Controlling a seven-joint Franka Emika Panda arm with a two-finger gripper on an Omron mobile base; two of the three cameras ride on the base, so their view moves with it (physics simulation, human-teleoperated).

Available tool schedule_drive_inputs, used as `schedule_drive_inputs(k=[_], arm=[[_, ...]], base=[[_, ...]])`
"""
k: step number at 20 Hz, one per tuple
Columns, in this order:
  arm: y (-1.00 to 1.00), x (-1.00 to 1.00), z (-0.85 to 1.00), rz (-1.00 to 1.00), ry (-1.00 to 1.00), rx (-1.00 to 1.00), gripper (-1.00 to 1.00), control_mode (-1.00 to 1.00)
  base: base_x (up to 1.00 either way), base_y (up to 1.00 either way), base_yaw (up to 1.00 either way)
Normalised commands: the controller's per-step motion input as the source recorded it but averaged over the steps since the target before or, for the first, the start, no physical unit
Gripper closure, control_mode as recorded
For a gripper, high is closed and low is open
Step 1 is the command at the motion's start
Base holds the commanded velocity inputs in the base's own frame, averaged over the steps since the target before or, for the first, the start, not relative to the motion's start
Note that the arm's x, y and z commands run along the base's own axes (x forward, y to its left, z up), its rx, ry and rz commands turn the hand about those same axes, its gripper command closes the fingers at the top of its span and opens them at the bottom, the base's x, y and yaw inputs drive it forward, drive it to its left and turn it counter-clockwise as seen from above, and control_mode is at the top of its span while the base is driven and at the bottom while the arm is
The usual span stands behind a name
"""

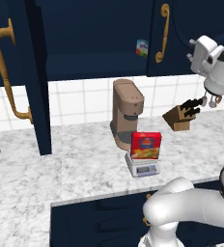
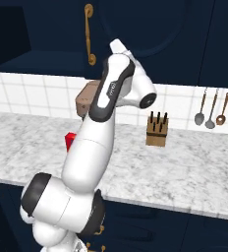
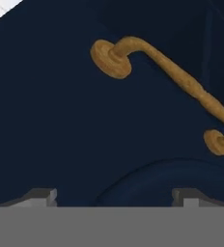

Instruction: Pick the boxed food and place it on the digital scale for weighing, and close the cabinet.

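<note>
On the marble counter (image 1: 61, 169), the boxed food (image 1: 146, 145) stands upright on the digital scale (image 1: 143, 166), just in front of the brown coffee machine (image 1: 127, 111). A knife block (image 1: 181, 116) sits to the right by the tiled wall. Above, the cabinet (image 1: 85, 38) has its left door (image 1: 22, 72) swung out over the counter, edge on to the camera, and a small light-blue box (image 1: 142, 48) shows inside on the shelf. The gripper (image 3: 114, 198) is raised before a navy door face near a curved brass handle (image 3: 176, 72); its fingertips (image 3: 41, 197) stand wide apart with nothing between them.
</note>
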Motion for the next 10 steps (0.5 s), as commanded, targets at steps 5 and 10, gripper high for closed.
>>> schedule_drive_inputs(k=[5,10], arm=[[0.06,0.91,-0.74,0.00,-0.08,0.00,-1.00,-1.00],[0.06,0.02,-0.15,0.00,-0.14,0.01,-1.00,-1.00]], base=[[0.00,0.00,0.00],[0.00,0.00,0.00]])
